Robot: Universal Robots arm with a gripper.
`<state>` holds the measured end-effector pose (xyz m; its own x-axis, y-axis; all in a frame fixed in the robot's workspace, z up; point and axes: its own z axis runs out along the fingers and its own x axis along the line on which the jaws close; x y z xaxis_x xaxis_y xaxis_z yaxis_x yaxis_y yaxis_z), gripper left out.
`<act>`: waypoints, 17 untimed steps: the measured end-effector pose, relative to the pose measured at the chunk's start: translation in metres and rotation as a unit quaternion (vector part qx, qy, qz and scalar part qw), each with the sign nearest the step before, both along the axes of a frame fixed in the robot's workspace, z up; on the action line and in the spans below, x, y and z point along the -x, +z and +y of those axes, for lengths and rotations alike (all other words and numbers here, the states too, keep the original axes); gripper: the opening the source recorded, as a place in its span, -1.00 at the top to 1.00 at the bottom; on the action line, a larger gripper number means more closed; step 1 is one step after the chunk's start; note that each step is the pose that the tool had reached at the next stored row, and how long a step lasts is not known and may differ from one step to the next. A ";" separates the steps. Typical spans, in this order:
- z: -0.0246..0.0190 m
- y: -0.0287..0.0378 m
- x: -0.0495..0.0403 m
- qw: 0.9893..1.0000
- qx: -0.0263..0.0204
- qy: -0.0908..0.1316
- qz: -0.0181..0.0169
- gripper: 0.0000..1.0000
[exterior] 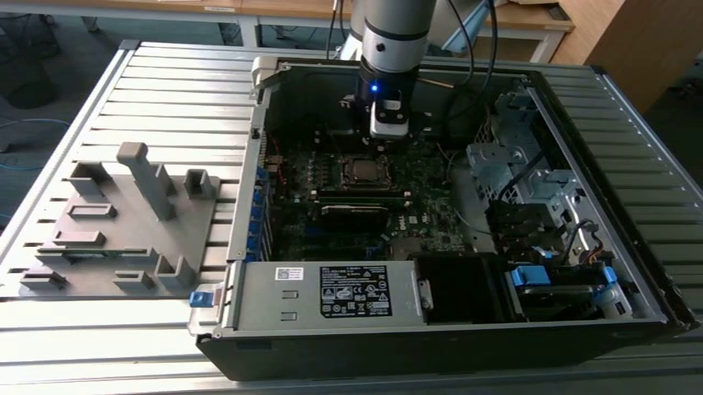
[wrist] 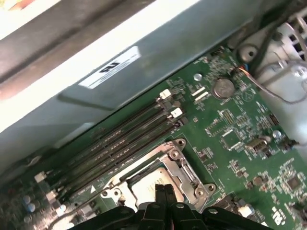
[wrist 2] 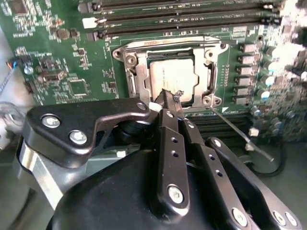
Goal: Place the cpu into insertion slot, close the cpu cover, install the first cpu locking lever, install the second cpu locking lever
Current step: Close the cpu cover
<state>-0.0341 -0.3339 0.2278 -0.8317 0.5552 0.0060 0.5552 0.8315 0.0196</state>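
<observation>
Fixture plate [exterior: 121,239], grey w/ upright blocks, lies on slatted table [exterior: 66,354] at exterior view's left, just beside open PC case [exterior: 439,346]. Arm [exterior: 393,41] reaches down into case mid-frame, over motherboard [exterior: 439,239]. Cpu [wrist 2: 172,76] sits flat in socket; silver top visible in both wrist views. Cpu cover [wrist 2: 134,72] lies down around it, frame edges flat on socket, centre open. Gripper [wrist 2: 171,97]: fingers [wrist 2: 169,124] pressed together, no gap visible; tips at cpu's near edge, at cover rim. Cannot tell if tips touch metal; they pinch nothing. Thin metal lever rod [wrist 2: 237,132] angles away from socket corner, beside the fingers, apart from the frame. Black memory slots [wrist: 120,139] run along socket's far side. Drive cage [exterior: 505,156] stands at exterior view's right, blue connectors [exterior: 529,276] near it.
</observation>
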 end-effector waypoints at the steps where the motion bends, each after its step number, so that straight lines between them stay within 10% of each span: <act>1: 0.0000 -0.0002 0.0000 1.000 0.000 0.009 0.000 0.80; 9: 0.0000 -0.0012 0.0000 0.997 0.000 0.082 0.000 0.80; 17: 0.0000 -0.0028 0.0000 0.988 0.000 0.154 0.000 0.80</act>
